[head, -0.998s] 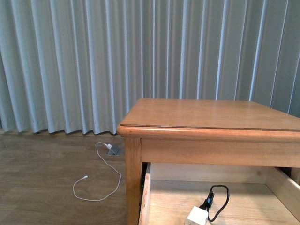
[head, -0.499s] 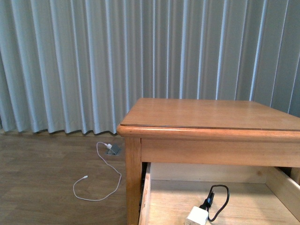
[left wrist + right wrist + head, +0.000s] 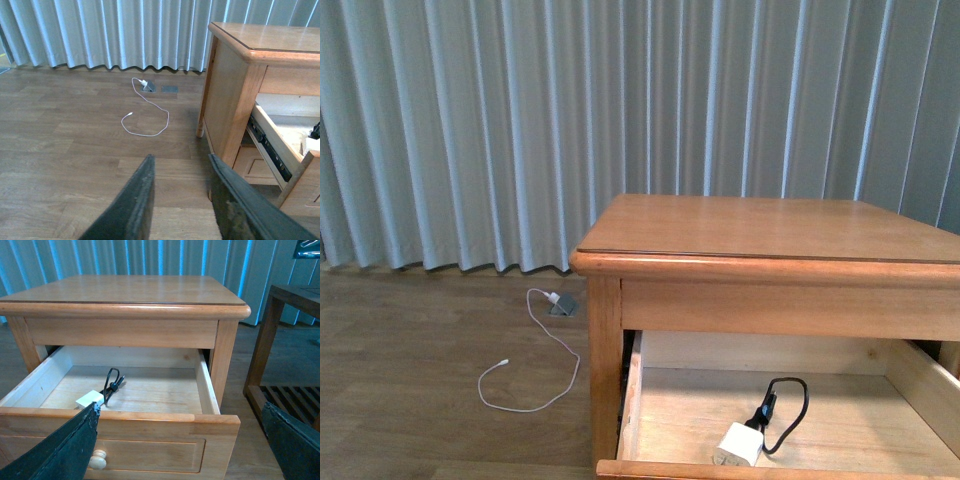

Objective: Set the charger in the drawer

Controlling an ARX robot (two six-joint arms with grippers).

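Note:
The white charger (image 3: 738,445) with its black looped cable (image 3: 782,410) lies on the pale wood floor of the open upper drawer (image 3: 650,415) of the nightstand. It also shows in the right wrist view (image 3: 90,399), inside the drawer (image 3: 150,417), near the front panel with its round pale knob (image 3: 99,459). My right gripper (image 3: 182,430) is open and empty, in front of the drawer front. My left gripper (image 3: 182,187) is open and empty over the wood floor, left of the nightstand. Neither gripper shows in the front view.
A thin white cable (image 3: 535,370) lies on the floor left of the nightstand (image 3: 760,240), by a grey floor socket (image 3: 563,306). Curtains hang behind. A dark wooden stand (image 3: 280,340) is to the nightstand's right. The lower drawer front (image 3: 255,165) shows under the open drawer.
The front view has shifted: the nightstand top sits higher in frame and the drawer's front rim now shows at the bottom. The charger lies in the same place in the drawer.

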